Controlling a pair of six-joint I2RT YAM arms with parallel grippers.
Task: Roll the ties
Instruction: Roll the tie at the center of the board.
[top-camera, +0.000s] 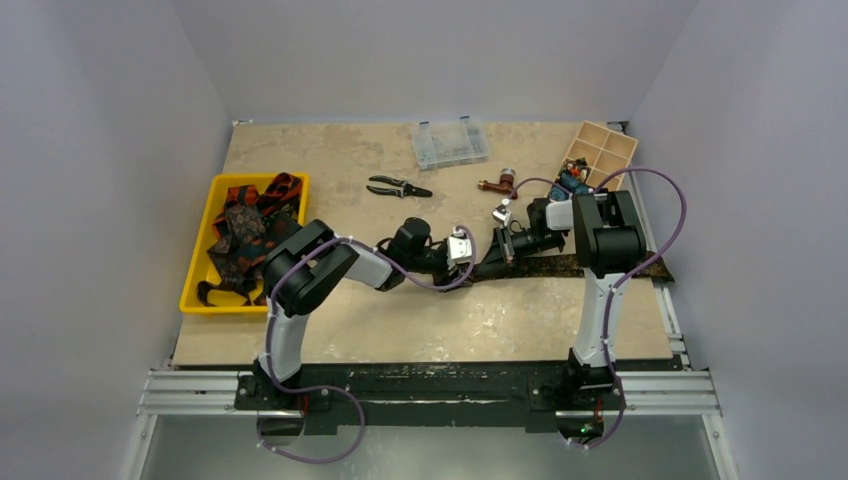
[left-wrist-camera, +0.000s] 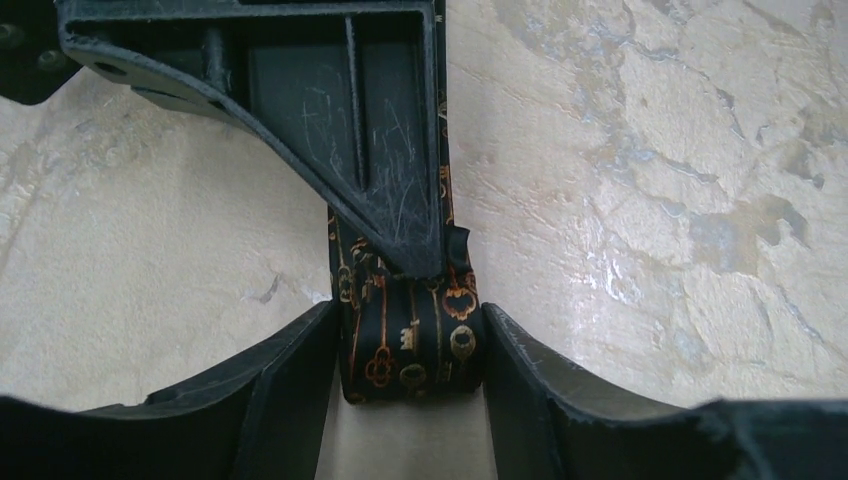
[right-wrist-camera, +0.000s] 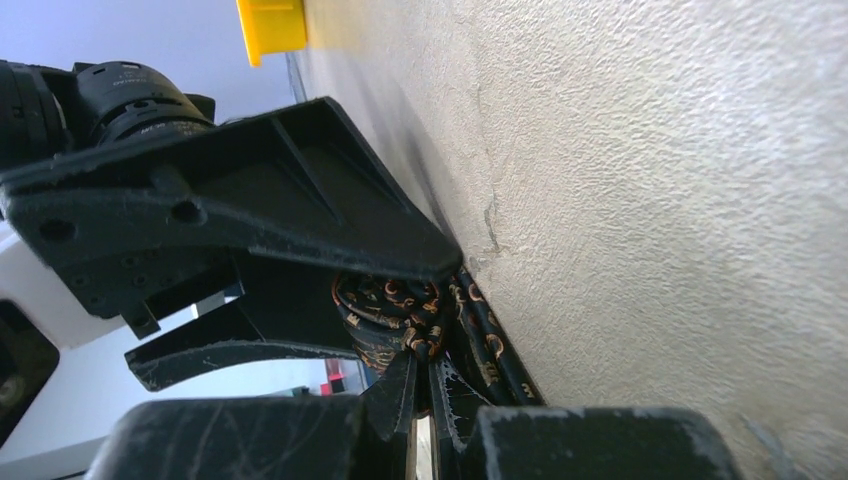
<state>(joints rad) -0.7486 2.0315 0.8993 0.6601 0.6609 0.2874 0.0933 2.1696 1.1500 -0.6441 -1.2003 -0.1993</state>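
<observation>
Left fingers (left-wrist-camera: 290, 390) around the rolled end of a tie (left-wrist-camera: 410, 350), one against each edge of the roll, closed on it across its width. Right fingers (left-wrist-camera: 390, 170) pressed together, coming in from the opposite side, tips down on the cloth right at the roll, between the left pair. Cannot tell about cloth caught between those tips.

Black cloth with a gold and orange key pattern, wound into a short, fat roll. Rest of that tie flat on the counter (top-camera: 400, 320), stretched rightward from the roll, under the right arm and out toward the counter's right edge. Roll itself roughly mid-counter from above, at the meeting point of both arms.

More ties (top-camera: 245, 230) heaped loose in a yellow bin (top-camera: 255, 178) at the left side of the counter, dark with red and orange spots, well apart from the roll.

Farther back:
- black-handled pliers (top-camera: 398, 187) lying flat
- a clear plastic box (top-camera: 450, 143) with small compartments near the back edge
- a wooden compartment tray (top-camera: 611, 131) at the back right corner, a few small items inside
- a reddish-brown object (top-camera: 495, 185) between pliers and tray, too small to identify
</observation>
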